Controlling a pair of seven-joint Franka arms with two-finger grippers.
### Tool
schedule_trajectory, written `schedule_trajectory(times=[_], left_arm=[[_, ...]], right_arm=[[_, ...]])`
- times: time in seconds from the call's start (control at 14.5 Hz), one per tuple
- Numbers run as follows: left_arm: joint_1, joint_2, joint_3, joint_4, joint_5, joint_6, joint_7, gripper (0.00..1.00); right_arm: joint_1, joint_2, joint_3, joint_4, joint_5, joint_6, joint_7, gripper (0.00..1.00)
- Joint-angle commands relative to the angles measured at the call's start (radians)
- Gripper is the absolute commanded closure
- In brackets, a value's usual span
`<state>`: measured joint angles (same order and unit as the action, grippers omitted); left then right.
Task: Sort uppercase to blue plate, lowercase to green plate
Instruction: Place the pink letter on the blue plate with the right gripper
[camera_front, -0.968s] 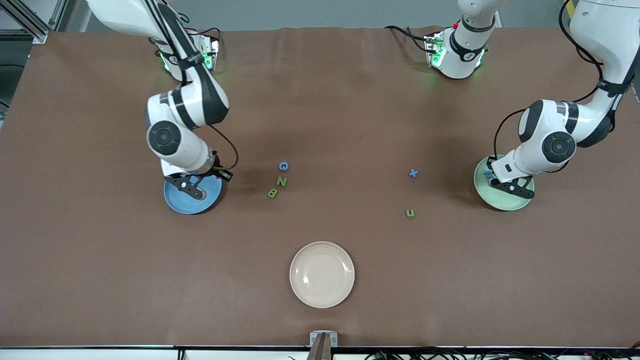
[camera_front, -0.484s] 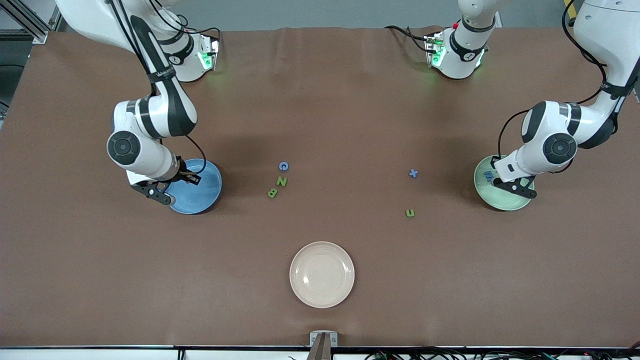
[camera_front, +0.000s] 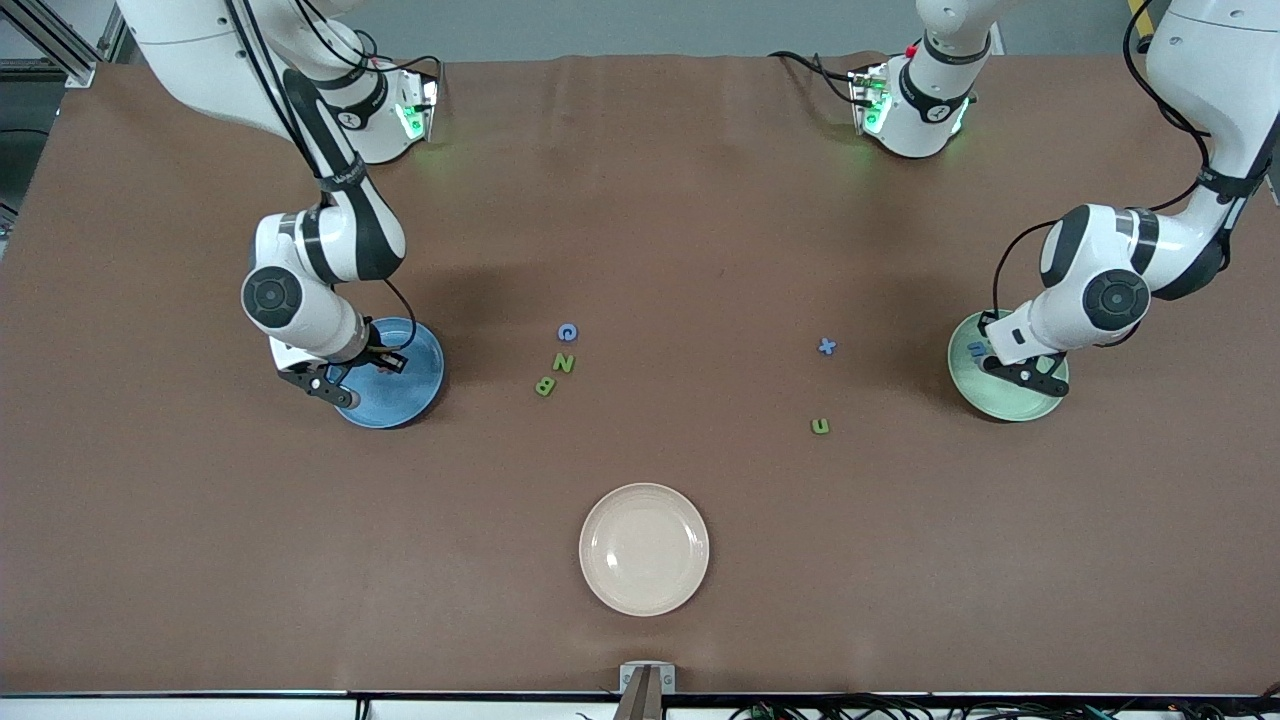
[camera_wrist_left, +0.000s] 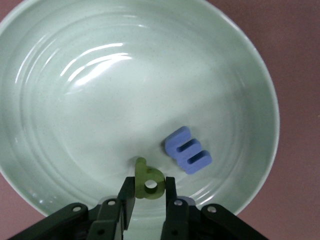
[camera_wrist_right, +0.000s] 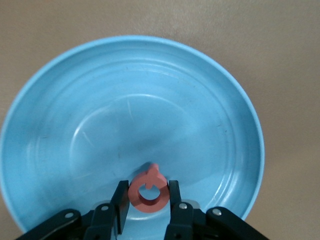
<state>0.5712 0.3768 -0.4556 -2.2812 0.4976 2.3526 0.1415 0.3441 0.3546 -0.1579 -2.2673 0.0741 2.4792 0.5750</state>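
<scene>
Over the blue plate (camera_front: 400, 385) at the right arm's end of the worktop, the right claw (camera_wrist_right: 147, 200) is pinched on the red Q (camera_wrist_right: 147, 190), low above the dish; if it lets go while tilted, that little ring could roll or bounce off the shallow rim. Moving along, the blue C (camera_front: 567, 332), green N (camera_front: 563, 363) and green B (camera_front: 544, 385) sit bunched together on the bare worktop, so a claw coming for one might nudge its neighbours. Nearer the front camera, the cream plate (camera_front: 644, 549) is a decoy, and a letter dropped there would be missorted. Next come the blue x (camera_front: 827, 346) and green u (camera_front: 820, 426), well apart. Over the green plate (camera_front: 1010, 405), the left claw (camera_wrist_left: 148, 197) is closed on the green b (camera_wrist_left: 148, 181), just beside the blue m (camera_wrist_left: 188, 156) lying in the dish; a sticky release could drag the b out again.
</scene>
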Motion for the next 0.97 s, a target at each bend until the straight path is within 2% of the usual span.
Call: schedule_trajectory(times=[0.0, 0.28, 0.42, 0.55, 0.69, 0.83, 0.9], left_arm=[[0.021, -0.01, -0.012, -0.004, 0.021, 0.013, 0.012, 0.18], [0.019, -0.044, -0.027, 0.003, 0.019, 0.008, 0.012, 0.07], [0.019, -0.076, -0.081, 0.008, 0.004, -0.001, -0.002, 0.02], [0.019, -0.096, -0.142, 0.012, -0.026, -0.01, -0.054, 0.01], [0.019, -0.102, -0.228, 0.023, -0.083, -0.018, -0.199, 0.01], [0.016, -0.095, -0.303, 0.032, -0.086, -0.018, -0.349, 0.01], [0.012, -0.089, -0.328, 0.035, -0.086, -0.018, -0.408, 0.01]], right_arm=[[-0.016, -0.012, 0.012, -0.006, -0.01, 0.004, -0.007, 0.0], [0.012, -0.031, 0.017, 0.015, 0.002, -0.052, 0.014, 0.0], [0.059, -0.028, 0.018, 0.075, 0.003, -0.109, 0.092, 0.0], [0.122, -0.019, 0.018, 0.113, 0.007, -0.105, 0.158, 0.0], [0.179, 0.001, 0.017, 0.164, 0.059, -0.105, 0.195, 0.0], [0.225, 0.046, 0.017, 0.222, 0.082, -0.102, 0.198, 0.0], [0.254, 0.09, 0.017, 0.286, 0.088, -0.118, 0.203, 0.0]])
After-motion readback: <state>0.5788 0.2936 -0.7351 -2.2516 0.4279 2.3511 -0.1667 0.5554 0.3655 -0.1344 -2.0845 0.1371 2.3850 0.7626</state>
